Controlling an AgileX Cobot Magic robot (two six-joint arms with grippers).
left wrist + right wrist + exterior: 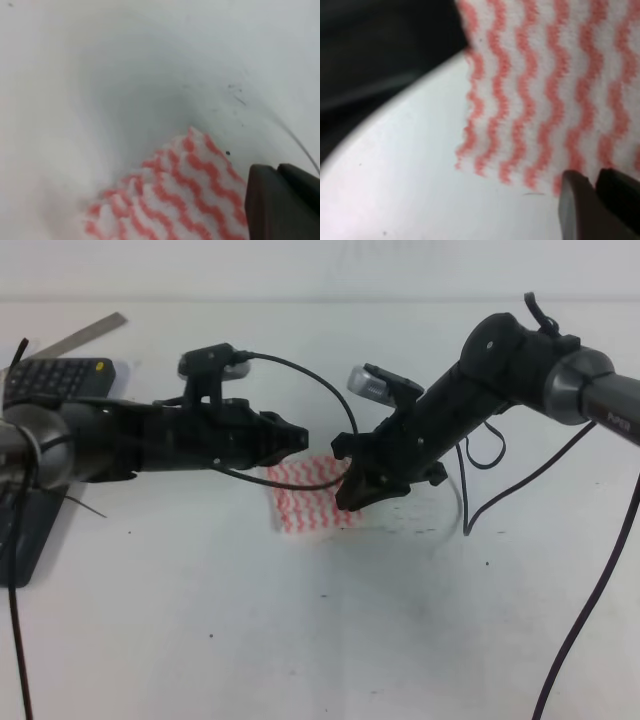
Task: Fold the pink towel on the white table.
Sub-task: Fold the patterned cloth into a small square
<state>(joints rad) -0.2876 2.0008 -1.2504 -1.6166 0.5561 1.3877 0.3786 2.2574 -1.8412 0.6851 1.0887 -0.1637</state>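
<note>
A small, thin white cloth with pink-red wavy zigzag stripes, the pink towel (305, 498), lies near the middle of the large plain white table (320, 630), folded into a compact, roughly rectangular bundle. In the high view two black robot arms meet above it. The left gripper (296, 437) reaches in from the left and sits over the towel's upper left corner; the right gripper (358, 490) comes down from the upper right and covers the towel's right edge. Whether either gripper is clamped on the cloth or spread apart cannot be told from these views. The left wrist view shows a rumpled, layered corner of the towel (175, 200) on the table with a dark fingertip (280, 200) at the lower right, touching or just above the fabric. The right wrist view shows a flat striped section of the towel (550, 90) with its frayed edge on the white surface and a dark fingertip (595, 205) at the lower right corner. Thin black cables loop from both arms. At the far left of the table sit a dark grey keyboard (55, 378) and a flat grey metal ruler (85, 337).
</note>
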